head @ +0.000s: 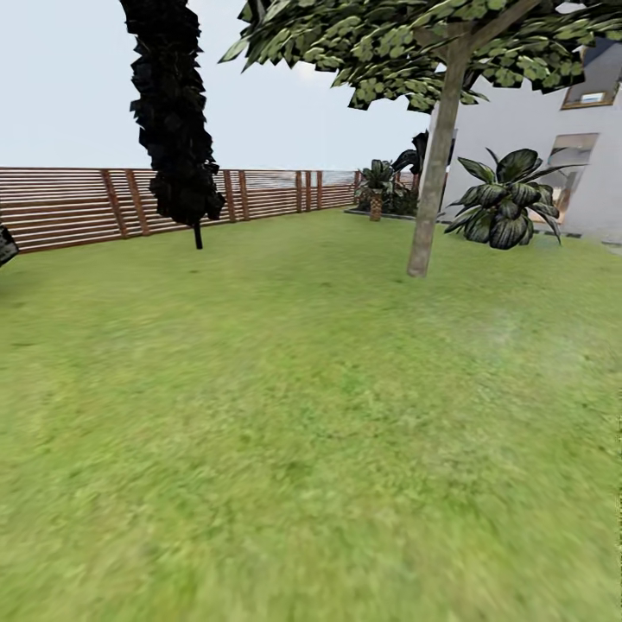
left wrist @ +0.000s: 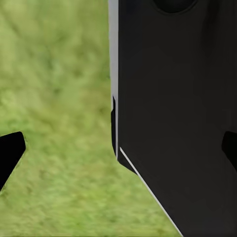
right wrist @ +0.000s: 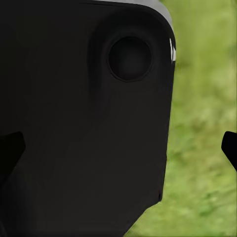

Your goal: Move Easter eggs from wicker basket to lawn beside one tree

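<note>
The lawn (head: 294, 415) spreads out in front of me in the head view, flat green grass running back to the fence. The Easter eggs and the wicker basket are out of view. In the left wrist view my left gripper (left wrist: 118, 150) is open, its dark fingertips (left wrist: 10, 153) far apart over the grass with nothing between them. My right gripper (right wrist: 118, 148) is open too, its fingertips (right wrist: 229, 148) spread wide. A black panel of my own body lies behind both grippers.
A leafy round-crowned tree with a slim grey-brown trunk (head: 429, 199) stands ahead to the right. A dark columnar tree (head: 177, 130) stands ahead left by the slatted wooden fence (head: 69, 207). A broad-leaved shrub (head: 505, 207) and a white house wall (head: 518, 130) are at far right.
</note>
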### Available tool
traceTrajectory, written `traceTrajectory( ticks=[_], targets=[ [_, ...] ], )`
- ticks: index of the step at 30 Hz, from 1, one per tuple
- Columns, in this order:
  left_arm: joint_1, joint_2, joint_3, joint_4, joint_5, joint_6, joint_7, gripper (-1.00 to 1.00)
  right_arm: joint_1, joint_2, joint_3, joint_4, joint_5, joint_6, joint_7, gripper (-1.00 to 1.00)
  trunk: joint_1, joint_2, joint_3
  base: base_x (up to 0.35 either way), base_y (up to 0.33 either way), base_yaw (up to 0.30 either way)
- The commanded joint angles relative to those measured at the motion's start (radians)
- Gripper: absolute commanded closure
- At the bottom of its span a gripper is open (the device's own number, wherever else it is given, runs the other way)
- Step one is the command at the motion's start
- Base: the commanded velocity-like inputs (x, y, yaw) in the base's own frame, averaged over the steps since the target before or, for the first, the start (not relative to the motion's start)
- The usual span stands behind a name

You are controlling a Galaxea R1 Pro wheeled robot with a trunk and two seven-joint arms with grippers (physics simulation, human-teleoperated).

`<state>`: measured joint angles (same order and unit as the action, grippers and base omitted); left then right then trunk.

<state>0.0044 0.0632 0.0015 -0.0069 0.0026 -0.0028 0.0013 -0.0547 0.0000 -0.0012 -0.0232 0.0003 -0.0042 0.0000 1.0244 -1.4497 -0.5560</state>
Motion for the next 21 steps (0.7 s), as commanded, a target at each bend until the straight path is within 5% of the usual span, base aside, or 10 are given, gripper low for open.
traceTrajectory(
  ticks=[1, 21],
  targets=[
    [0.0, 0.0, 0.0, -0.001, 0.0, 0.0, 0.0, -1.0, 0.0, 0.0, 0.0, 0.0, 0.0, 0.0, 0.0, -1.0, 0.001, 0.0, -0.001, 0.324, 0.105, -0.241],
    [0.0, 0.0, 0.0, -0.001, 0.0, 0.0, 0.0, -1.0, 0.0, 0.0, 0.0, 0.0, 0.0, 0.0, 0.0, -1.0, 0.001, 0.0, -0.001, 0.324, 0.106, -0.051]
  ],
)
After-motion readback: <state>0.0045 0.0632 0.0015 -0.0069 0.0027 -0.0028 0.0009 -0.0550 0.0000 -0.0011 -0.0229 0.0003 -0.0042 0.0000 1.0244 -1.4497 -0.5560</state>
